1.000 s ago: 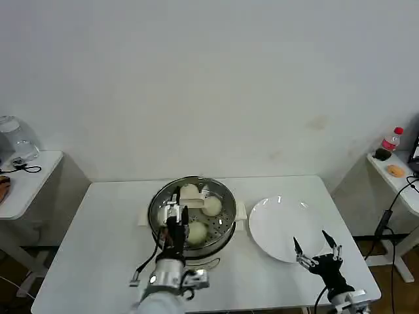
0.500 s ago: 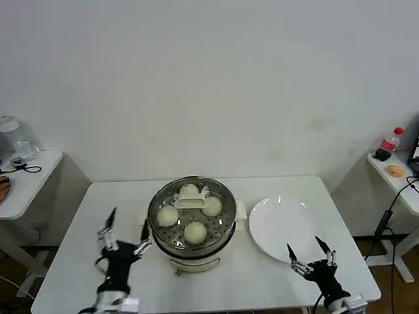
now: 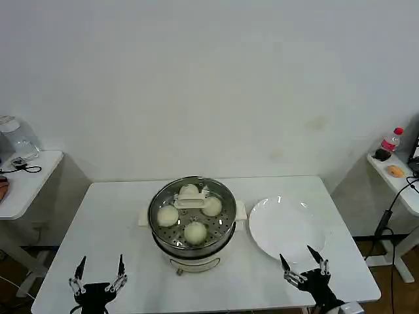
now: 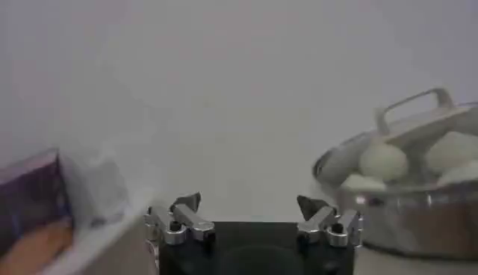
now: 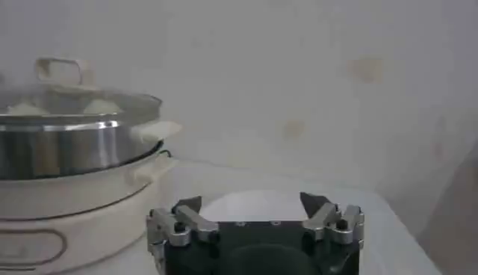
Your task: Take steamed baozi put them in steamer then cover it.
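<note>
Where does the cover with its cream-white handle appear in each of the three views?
Head view: the cover sits on the steamer at table centre, over the baozi.
Left wrist view: cover at the right edge, tilted in frame.
Right wrist view: cover at upper left.
Shared landmark: the steel steamer.

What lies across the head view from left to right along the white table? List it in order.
Open left gripper → round stainless-steel steamer on its white base, holding the cream-white buns under the clear glass cover → flat white plate → open right gripper.
</note>
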Robot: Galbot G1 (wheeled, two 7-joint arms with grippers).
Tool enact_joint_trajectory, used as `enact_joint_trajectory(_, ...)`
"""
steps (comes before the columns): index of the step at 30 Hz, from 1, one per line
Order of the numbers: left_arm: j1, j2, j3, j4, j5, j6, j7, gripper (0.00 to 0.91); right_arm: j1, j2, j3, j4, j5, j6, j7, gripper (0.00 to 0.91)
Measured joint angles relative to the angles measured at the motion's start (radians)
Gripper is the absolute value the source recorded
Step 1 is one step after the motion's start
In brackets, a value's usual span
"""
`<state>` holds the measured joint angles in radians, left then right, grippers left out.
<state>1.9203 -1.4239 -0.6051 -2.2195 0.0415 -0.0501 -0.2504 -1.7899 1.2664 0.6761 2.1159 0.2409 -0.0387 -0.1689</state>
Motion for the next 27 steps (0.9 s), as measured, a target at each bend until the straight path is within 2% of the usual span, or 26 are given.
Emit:
enact_joint_trajectory(9, 0.04, -0.001, -0.015, -0.004, -0.094, -0.021, -0.006, 0.907, -0.01, -0.001, -0.03, 0.005, 0.011, -0.002, 0.003, 0.907)
enact_joint_trajectory(27, 0.068, -0.005, -0.023, 0.009, -0.13, -0.02, -0.004, 0.907, -0.012, -0.002, -0.075, 0.008, -0.013, -0.026, 0.031, 0.907)
